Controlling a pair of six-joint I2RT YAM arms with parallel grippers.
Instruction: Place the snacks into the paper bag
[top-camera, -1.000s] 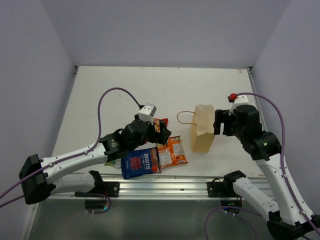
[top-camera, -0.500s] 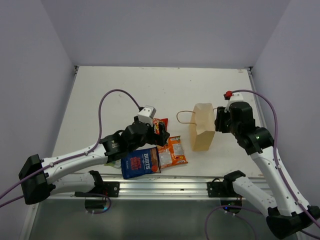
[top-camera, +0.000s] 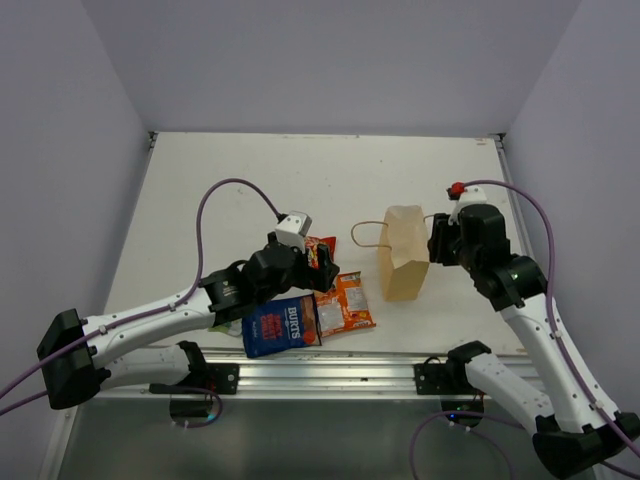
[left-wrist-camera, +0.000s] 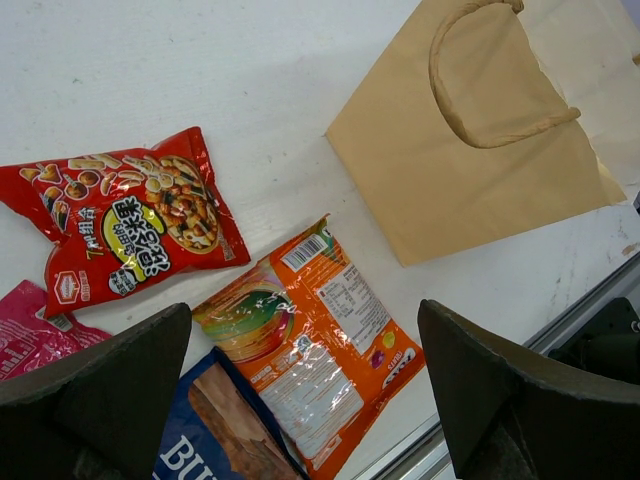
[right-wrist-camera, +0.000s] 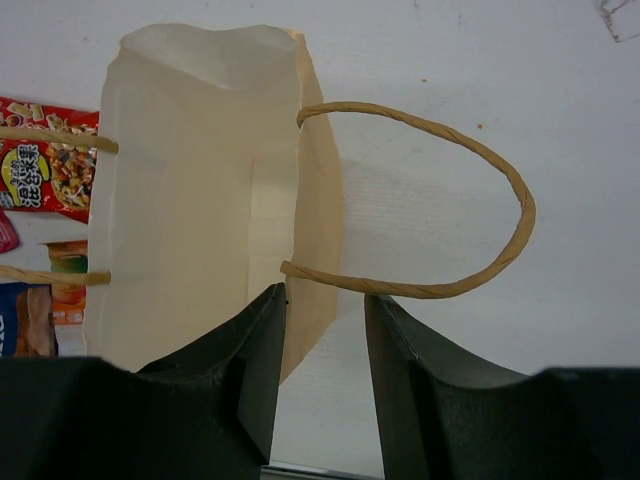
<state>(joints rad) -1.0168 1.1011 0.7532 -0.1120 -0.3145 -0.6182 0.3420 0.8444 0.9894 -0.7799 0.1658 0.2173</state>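
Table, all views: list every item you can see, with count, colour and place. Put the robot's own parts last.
paper bag: one, tan with brown loop handles, standing open right of the snacks.
red packet: one, red, flat, at the back of the cluster.
orange packet: one, orange, flat, nearest the bag.
Burts bag: one, blue, left of the orange packet.
pink packet: one, pink, beside the red one, only a corner shows.
green packet: one, green, mostly hidden under the left arm.
table: one, white.
cables: two, purple, one per arm.
left end effector: open, above the snacks.
right end effector: part open, at the bag's right rim.
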